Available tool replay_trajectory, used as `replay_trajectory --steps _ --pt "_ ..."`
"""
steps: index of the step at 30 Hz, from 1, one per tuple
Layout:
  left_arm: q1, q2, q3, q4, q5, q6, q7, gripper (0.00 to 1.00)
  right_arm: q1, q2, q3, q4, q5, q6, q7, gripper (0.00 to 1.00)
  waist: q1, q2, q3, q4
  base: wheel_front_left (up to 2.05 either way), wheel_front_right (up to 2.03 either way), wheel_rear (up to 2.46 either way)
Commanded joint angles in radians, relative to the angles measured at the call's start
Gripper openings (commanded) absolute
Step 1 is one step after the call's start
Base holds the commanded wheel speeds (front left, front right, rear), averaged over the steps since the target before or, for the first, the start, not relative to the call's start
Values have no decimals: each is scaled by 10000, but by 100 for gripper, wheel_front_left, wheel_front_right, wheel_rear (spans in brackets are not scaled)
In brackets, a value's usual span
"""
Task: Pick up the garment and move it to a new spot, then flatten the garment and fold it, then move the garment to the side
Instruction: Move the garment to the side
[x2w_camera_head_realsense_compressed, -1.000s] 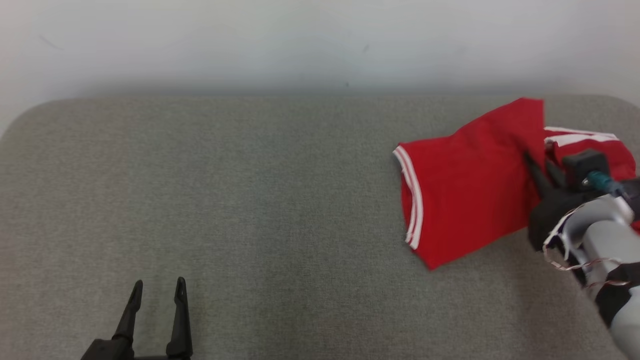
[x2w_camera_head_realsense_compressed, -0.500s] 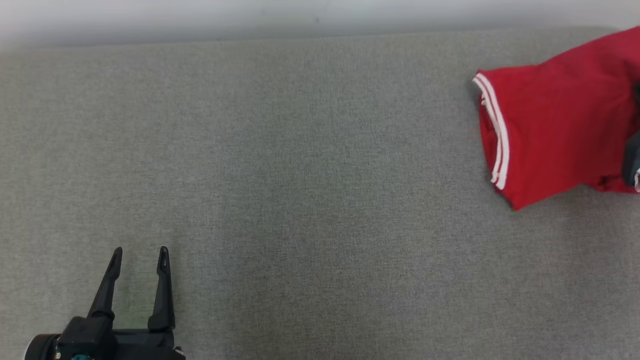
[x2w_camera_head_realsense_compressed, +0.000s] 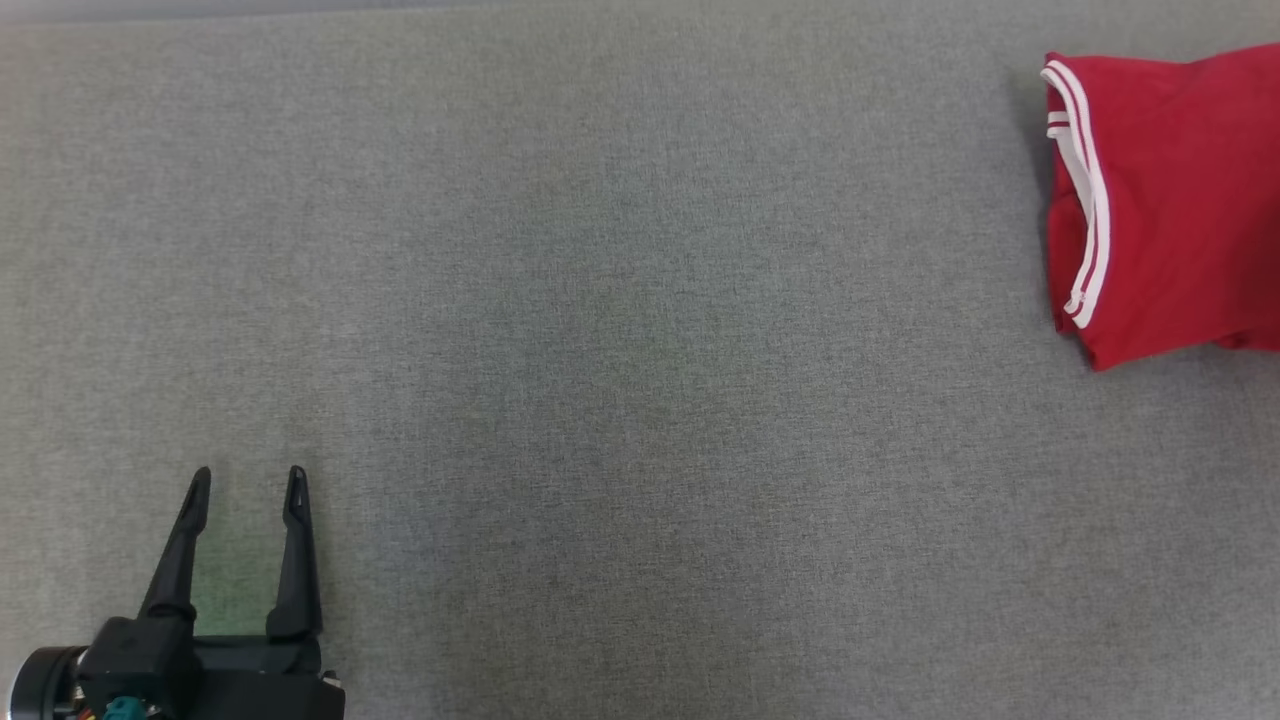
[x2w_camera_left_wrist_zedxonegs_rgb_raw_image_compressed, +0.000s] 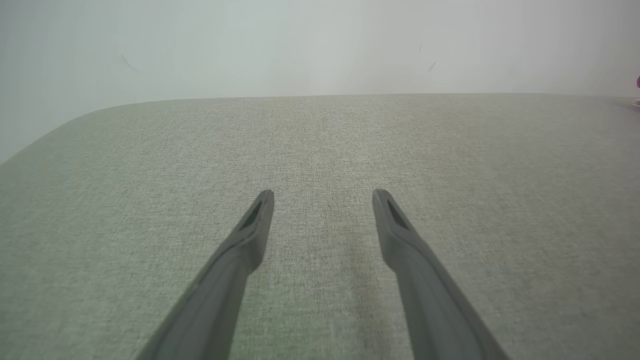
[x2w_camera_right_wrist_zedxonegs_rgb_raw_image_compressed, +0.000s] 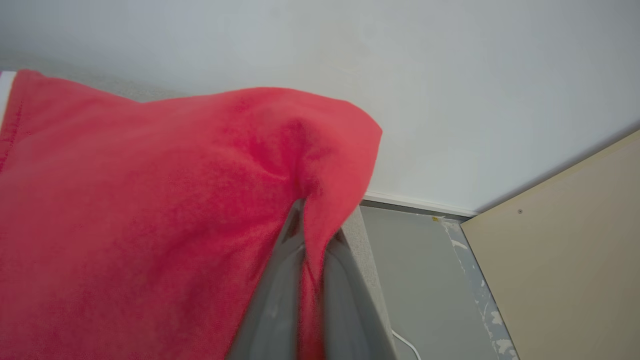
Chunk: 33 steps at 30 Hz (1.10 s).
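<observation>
- The red garment (x2w_camera_head_realsense_compressed: 1170, 200) lies at the upper right edge of the head view, its white-striped hem facing frame-left, on the grey padded surface (x2w_camera_head_realsense_compressed: 640, 350).
- The right gripper (x2w_camera_right_wrist_zedxonegs_rgb_raw_image_compressed: 314, 225) is at bottom centre of its wrist view, fingers pinched tight on a fold of the garment.
- The left gripper (x2w_camera_head_realsense_compressed: 250, 472) is at lower left, jaws spread wide over the grey padded surface, well apart from the garment.

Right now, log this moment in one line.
right gripper: jaws shut on red white-trimmed garment | left gripper: jaws open, empty | surface: grey fabric tabletop
</observation>
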Motion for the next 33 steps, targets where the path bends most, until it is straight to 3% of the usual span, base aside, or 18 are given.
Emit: replay_trajectory --steps 1,2,3,8,13,21,22,27,33 --pt "-160 43 60 -71 -3 -63 -26 100 -51 83 -132 73 -125 -15 65 27 0 -2 119 -63 0 0 0" --pt "-149 39 89 -77 -7 -64 -26 100 -11 112 -242 98 -179 -15 182 60 0 -2 136 -84 0 0 0" --pt "-139 26 110 -77 -10 -65 -26 100 15 122 -345 116 -292 -15 211 100 0 -2 140 -101 0 0 0" --pt "-23 -86 194 101 -39 -37 -26 100 -11 129 -845 142 -1065 -15 -266 100 0 -2 -177 -161 0 0 0" --pt "204 -250 254 368 -74 -39 -26 100 167 800 -1884 -161 -1023 -15 -583 100 0 -2 -883 -207 0 0 0" --pt "685 -579 252 659 -193 -20 -26 100 3111 2355 -4062 -4343 -1304 -15 -593 100 0 -2 -2178 -76 0 0 0" --pt "685 -579 252 659 -193 -20 -26 100 3111 2355 -4062 -4343 -1304 -15 -593 100 0 -2 -2178 -76 0 0 0" --pt "917 -673 128 801 -198 -8 -26 100 5396 3727 -4973 -6657 -1590 -15 -595 100 0 -2 -2766 145 0 0 0" --pt "1101 -695 21 868 -210 28 -26 100 7921 5218 -5166 -8835 -2040 -15 -594 100 0 -2 -3265 510 0 0 0"
